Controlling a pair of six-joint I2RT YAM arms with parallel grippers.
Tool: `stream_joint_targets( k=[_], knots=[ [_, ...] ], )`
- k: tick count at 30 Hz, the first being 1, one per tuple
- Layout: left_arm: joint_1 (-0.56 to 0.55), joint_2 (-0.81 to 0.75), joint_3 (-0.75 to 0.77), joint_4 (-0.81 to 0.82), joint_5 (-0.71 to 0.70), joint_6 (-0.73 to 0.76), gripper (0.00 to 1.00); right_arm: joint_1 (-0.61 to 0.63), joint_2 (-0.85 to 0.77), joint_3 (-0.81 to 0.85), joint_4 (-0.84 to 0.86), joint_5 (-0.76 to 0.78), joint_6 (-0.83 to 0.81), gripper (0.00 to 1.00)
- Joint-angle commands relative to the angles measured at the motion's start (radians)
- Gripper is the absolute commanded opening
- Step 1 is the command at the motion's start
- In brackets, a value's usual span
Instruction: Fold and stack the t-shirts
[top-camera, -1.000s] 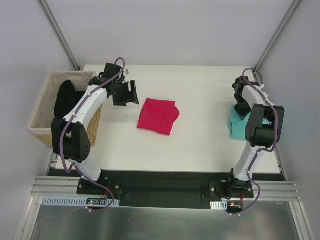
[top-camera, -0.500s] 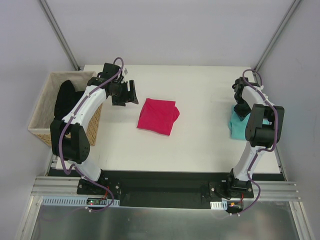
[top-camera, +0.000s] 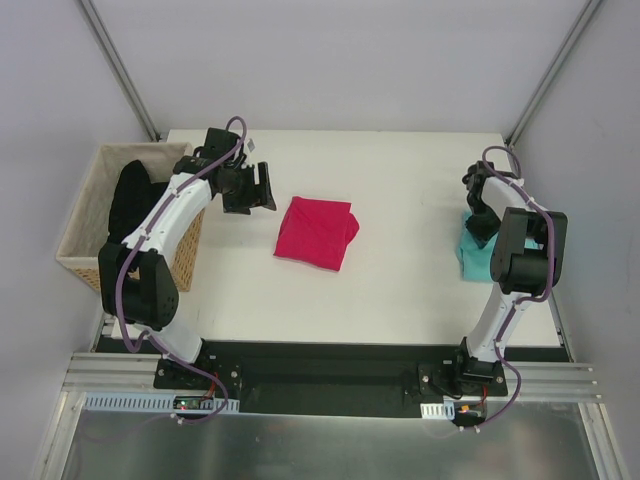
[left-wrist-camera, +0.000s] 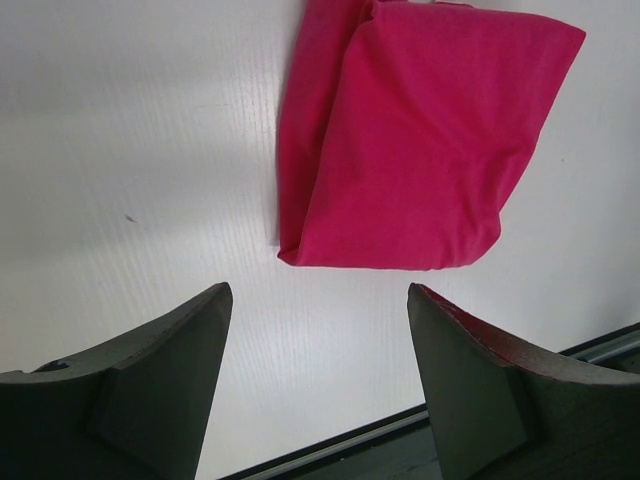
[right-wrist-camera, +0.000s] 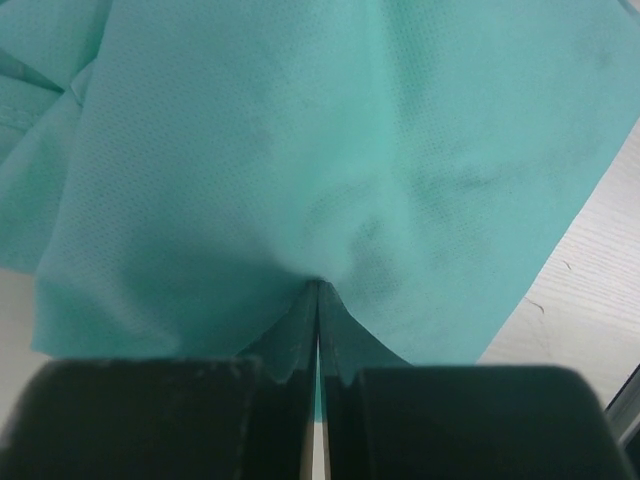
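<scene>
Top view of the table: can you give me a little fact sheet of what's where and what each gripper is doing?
Pink t-shirt: folded, in the middle of the table
Teal t-shirt: folded, at the table's right edge
Left gripper: open, empty, beside the pink t-shirt
Right gripper: shut, on top of the teal t-shirt
Basket: left of the table, black garment inside
Stack: not yet made; shirts lie apart

Magenta t-shirt (top-camera: 316, 233) folded flat, teal t-shirt (top-camera: 470, 257) folded too
</scene>
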Motion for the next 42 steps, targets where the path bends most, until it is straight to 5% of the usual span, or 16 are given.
stream_joint_targets(
  k=[1, 42],
  knots=[
    [0.013, -0.064, -0.015, -0.007, 0.011, 0.012, 0.71, -0.006, -0.031, -0.022, 0.000, -0.027, 0.032, 0.01],
    [0.014, -0.107, -0.052, -0.007, 0.013, -0.015, 0.71, 0.152, 0.092, 0.119, -0.017, -0.118, -0.117, 0.01]
  ],
)
